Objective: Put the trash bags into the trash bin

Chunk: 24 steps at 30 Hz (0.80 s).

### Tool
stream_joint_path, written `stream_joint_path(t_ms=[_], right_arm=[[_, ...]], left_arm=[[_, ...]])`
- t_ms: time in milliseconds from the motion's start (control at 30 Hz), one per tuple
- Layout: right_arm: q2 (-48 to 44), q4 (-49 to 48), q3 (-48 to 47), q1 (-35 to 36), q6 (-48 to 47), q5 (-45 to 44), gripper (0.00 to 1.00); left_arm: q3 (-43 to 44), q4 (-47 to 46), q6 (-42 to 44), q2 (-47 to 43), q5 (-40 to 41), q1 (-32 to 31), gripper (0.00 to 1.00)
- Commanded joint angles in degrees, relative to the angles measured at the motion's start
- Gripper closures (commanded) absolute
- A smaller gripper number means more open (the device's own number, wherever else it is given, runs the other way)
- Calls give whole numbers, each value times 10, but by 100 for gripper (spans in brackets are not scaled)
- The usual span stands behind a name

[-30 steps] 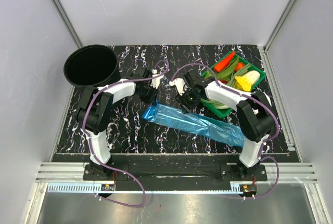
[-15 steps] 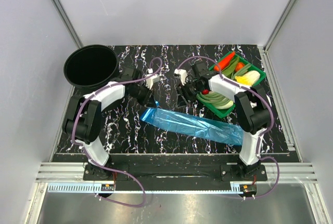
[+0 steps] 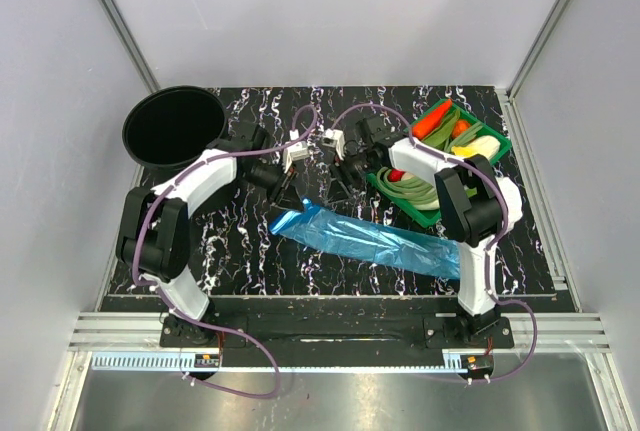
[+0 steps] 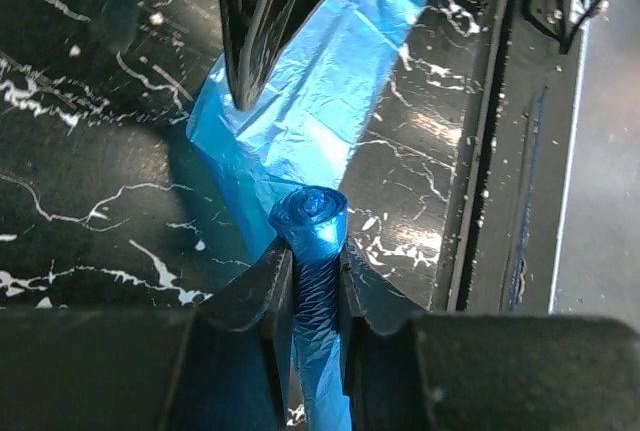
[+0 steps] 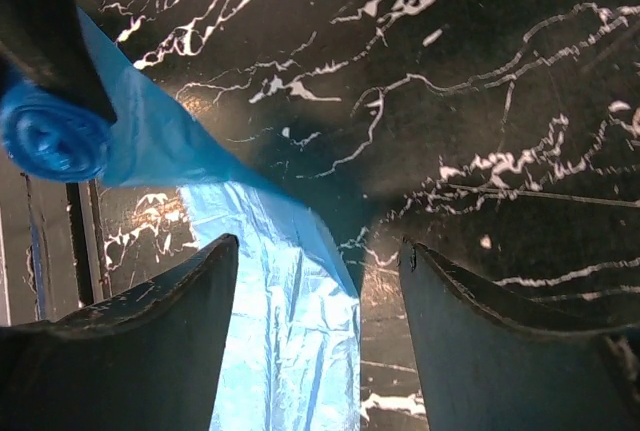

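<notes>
Blue glossy trash bags [image 3: 370, 241], partly rolled

I have the left arm [image 3: 205, 173] stretched toward the middle of the table, its wrist tipped downward. The left gripper [image 4: 312, 256] is pinched tight on the rolled end of the trash bags [image 4: 310, 216]. The right arm [image 3: 420, 159] is folded sharply at the elbow and reaches inward. The right gripper [image 5: 318, 251] points slantwise toward the left one with its fingers [image 5: 150, 331] spread wide apart.

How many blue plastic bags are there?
1: a blue bag strip stretched across the table, its rolled end clamped in the left pincer. More may be wound inside the roll.
</notes>
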<state>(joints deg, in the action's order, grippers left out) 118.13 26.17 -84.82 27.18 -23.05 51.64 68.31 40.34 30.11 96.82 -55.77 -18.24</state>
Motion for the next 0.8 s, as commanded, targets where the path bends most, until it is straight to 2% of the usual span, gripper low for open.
stream_joint_path(t_ms=[0,200,500,767], right_arm=[[7,14,-32,25,-54,40,28],[-6,53,-33,43,-108,53,22],[-47,63,-1,45,-140,44,22],[-28,53,-14,53,-142,36,23]], left_arm=[[64,93,94,0,-78,4,100],[100,143,119,12,-89,4,100],[102,146,114,7,-88,4,100],[103,145,112,3,-94,4,100]])
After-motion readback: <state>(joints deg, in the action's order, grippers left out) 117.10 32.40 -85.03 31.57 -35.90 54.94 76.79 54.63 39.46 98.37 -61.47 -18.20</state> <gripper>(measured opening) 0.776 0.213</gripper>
